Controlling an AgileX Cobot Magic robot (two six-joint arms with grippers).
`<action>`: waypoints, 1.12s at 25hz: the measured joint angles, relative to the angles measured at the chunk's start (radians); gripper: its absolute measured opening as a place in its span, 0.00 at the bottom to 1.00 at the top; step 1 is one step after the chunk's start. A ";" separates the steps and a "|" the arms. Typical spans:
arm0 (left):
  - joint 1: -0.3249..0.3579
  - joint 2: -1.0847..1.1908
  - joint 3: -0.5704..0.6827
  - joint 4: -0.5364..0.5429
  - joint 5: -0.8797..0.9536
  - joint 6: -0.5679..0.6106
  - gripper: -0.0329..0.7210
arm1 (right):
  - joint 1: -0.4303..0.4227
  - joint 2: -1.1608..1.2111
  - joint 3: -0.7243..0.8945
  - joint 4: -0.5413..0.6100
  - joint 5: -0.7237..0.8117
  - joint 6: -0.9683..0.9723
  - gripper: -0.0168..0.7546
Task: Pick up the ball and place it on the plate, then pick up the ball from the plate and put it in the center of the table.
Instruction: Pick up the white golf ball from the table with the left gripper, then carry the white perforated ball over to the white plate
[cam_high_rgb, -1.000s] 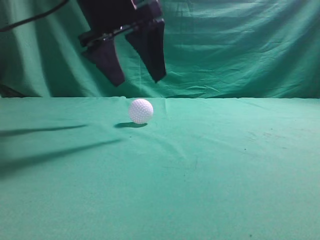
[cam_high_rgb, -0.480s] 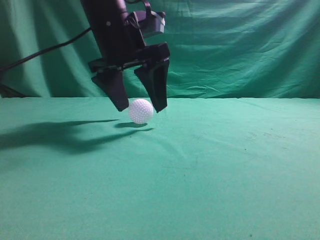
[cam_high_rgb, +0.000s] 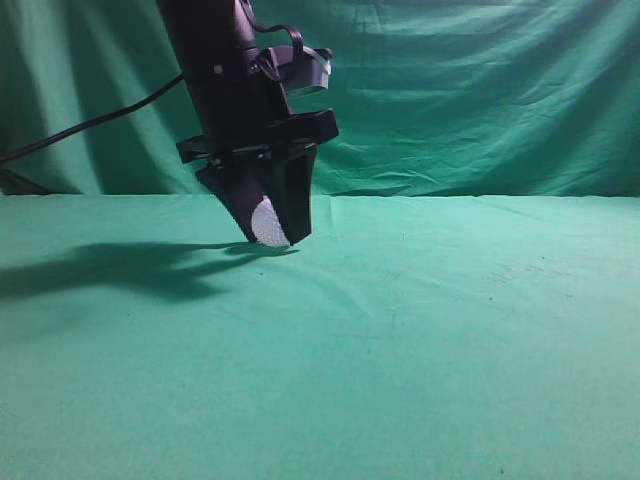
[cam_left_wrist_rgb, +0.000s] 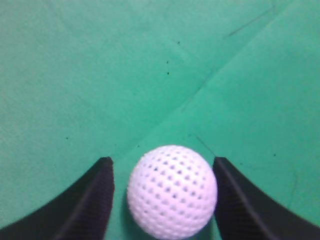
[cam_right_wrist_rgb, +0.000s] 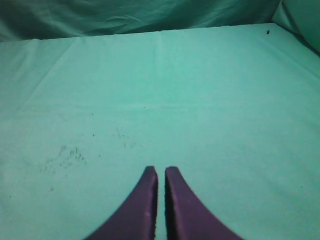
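Note:
The white dimpled ball (cam_high_rgb: 268, 222) rests on the green table (cam_high_rgb: 430, 330), left of the middle. My left gripper (cam_high_rgb: 272, 238) is down around it, one black finger on each side. In the left wrist view the ball (cam_left_wrist_rgb: 172, 192) sits between the fingers of the left gripper (cam_left_wrist_rgb: 163, 161). A thin strip of cloth shows on its left side and the right finger is at its edge. My right gripper (cam_right_wrist_rgb: 161, 171) is shut and empty above bare cloth (cam_right_wrist_rgb: 200, 100); it does not show in the exterior view. No plate is in view.
A draped green backdrop curtain (cam_high_rgb: 480, 90) hangs behind the table's far edge. A black cable (cam_high_rgb: 90, 125) runs from the left arm toward the left. The arm's shadow (cam_high_rgb: 120, 270) lies on the cloth at left.
My left gripper has come down from above the ball until its fingers reach the cloth either side of it, and the fingers have narrowed. The ball has stayed in place.

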 joint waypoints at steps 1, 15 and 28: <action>0.000 0.000 0.000 0.000 0.002 0.000 0.48 | 0.000 0.000 0.000 0.000 0.000 0.000 0.02; 0.000 -0.076 -0.177 0.064 0.234 -0.106 0.47 | 0.000 0.000 0.000 0.000 0.000 0.000 0.02; 0.002 -0.373 -0.071 0.503 0.379 -0.412 0.47 | 0.000 0.000 0.000 0.000 0.000 0.000 0.02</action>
